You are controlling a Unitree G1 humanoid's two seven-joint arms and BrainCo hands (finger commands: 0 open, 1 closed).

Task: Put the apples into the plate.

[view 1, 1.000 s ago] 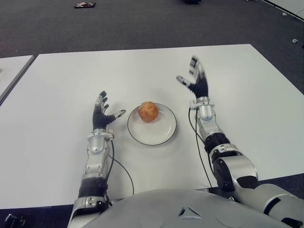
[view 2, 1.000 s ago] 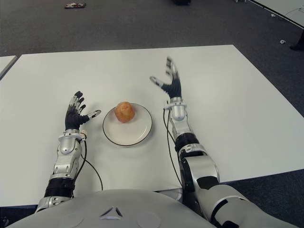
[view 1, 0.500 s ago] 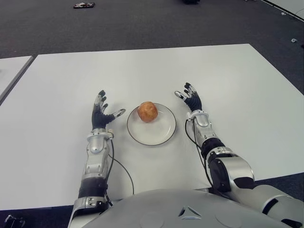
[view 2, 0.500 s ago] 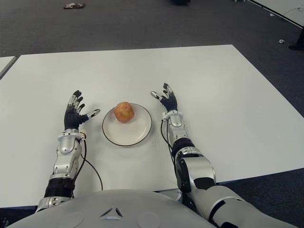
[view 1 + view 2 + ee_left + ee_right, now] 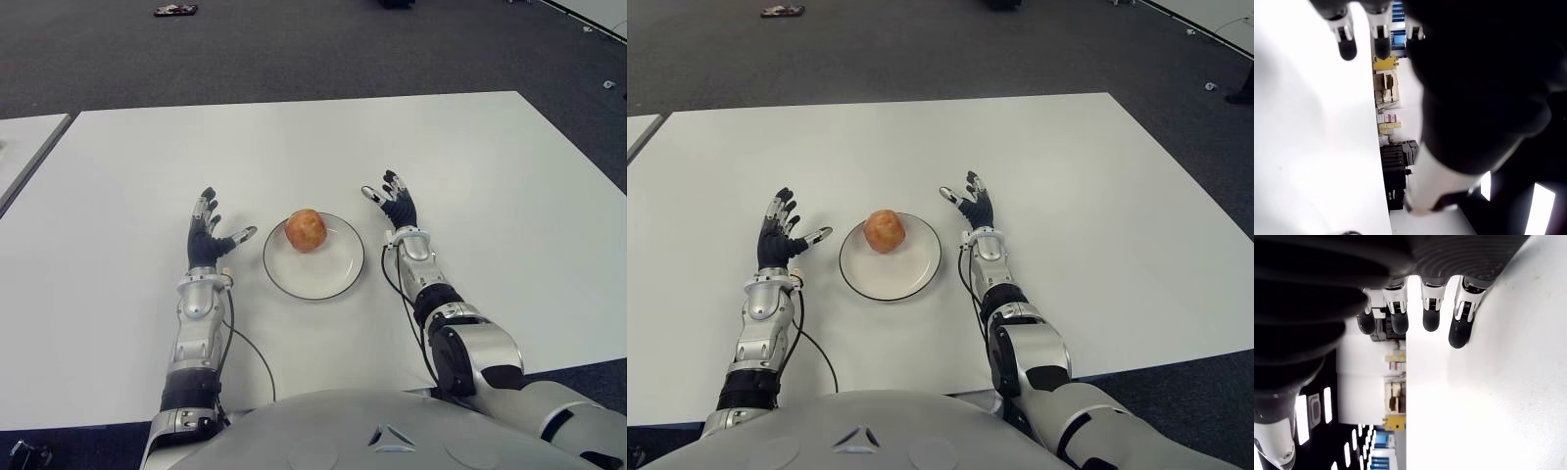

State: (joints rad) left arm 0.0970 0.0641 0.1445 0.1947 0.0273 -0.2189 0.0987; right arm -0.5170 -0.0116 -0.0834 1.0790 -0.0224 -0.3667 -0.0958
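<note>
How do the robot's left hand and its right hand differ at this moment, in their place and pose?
The left hand shows on the plate's left side, the right hand on its right and farther from the robot. The left hand's thumb points toward the plate's rim; the right hand's thumb points across the table beyond the plate. Both are open and hold nothing; the apple lies on the plate.

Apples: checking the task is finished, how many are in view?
1. The apple sits in the plate, toward its far-left side. None elsewhere on the table.
</note>
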